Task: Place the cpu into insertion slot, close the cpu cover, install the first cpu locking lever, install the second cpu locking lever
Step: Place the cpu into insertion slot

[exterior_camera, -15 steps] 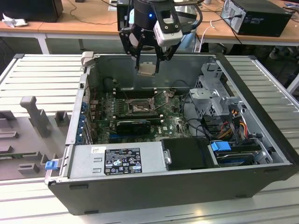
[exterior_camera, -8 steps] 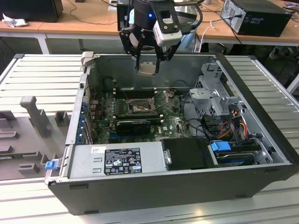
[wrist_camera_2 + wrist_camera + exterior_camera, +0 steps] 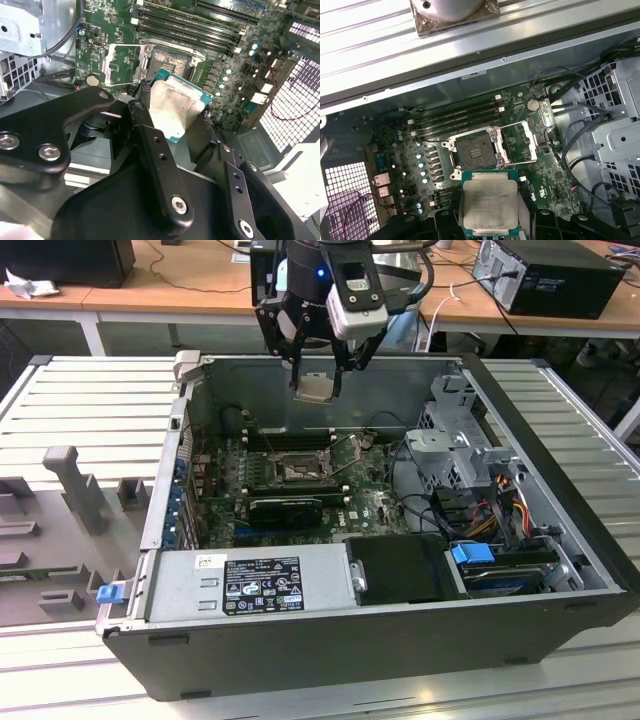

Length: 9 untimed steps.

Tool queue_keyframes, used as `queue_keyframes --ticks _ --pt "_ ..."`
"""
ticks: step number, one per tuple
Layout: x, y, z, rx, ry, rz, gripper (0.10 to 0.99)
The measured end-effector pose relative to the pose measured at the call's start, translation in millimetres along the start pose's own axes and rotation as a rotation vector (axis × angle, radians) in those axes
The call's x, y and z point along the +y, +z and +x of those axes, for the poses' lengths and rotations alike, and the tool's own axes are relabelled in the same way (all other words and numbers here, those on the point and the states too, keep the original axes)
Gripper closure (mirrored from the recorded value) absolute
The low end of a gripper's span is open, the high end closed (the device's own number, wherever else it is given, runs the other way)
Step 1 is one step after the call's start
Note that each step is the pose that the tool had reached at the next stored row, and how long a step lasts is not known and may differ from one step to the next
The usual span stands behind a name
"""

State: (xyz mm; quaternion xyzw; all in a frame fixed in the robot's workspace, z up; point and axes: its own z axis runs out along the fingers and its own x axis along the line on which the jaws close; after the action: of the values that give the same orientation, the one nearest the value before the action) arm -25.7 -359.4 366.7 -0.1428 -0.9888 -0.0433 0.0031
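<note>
Clamping the cpu (image 3: 490,207) by two opposite edges, the black jaws are holding it in the air over the open computer case (image 3: 330,640), its pale metal face showing in both wrist views. Below it, on the green motherboard (image 3: 545,180), the insertion slot (image 3: 474,152) is lying bare, its dark contact field uncovered, and the cpu cover (image 3: 502,148) is lying swung open just beside the slot. Farther out, the case is resting on its side on the ribbed metal tabletop (image 3: 90,400), its open side facing up.
</note>
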Motion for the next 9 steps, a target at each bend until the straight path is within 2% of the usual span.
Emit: queue_keyframes --ticks 9 --pt "0.0 0.0 0.0 -0.0024 0.029 -0.001 0.561"
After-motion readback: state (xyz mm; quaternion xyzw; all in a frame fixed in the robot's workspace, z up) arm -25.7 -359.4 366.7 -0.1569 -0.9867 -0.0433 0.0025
